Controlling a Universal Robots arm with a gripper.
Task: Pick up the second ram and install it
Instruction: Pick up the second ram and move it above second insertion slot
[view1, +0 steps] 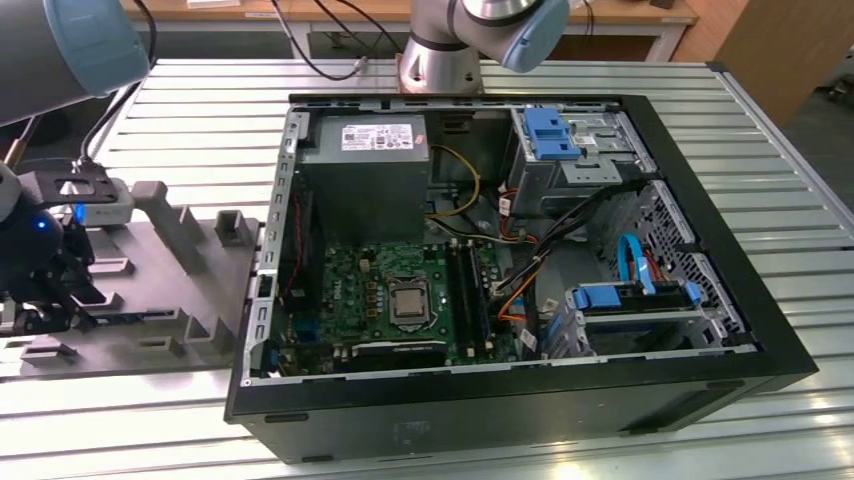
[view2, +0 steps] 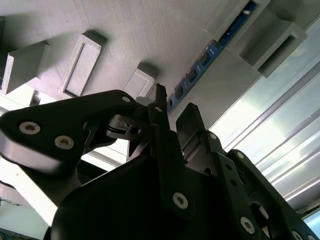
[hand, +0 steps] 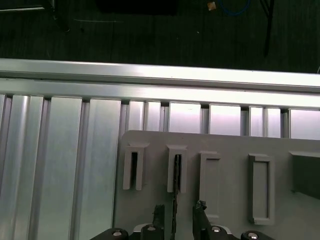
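Gripper (hand: 178, 206) jaws stand apart, straddling the second ram (view2: 210, 52), which sits edge-up in a slot of the grey holder (hand: 225, 145). This looks like the pick-up step, grasp not yet made (closing squarely on that thin board seems the need). In the second wrist view the ram is a slim blue stick with dark chips. The open computer case (view1: 534, 420) lies well apart.

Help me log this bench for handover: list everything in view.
table: one, silver, slatted, under everything
tray: one, grey, on the table at the exterior view's left
second ram: one, blue-green, standing in a tray slot
computer case: one, black, open, mid-table
motherboard: one, green, inside the case
power supply: one, grey, inside the case
pincer: one, black, open, over the tray, straddling the second ram
arm: two, grey and blue, one over the tray, one with its base beyond the case
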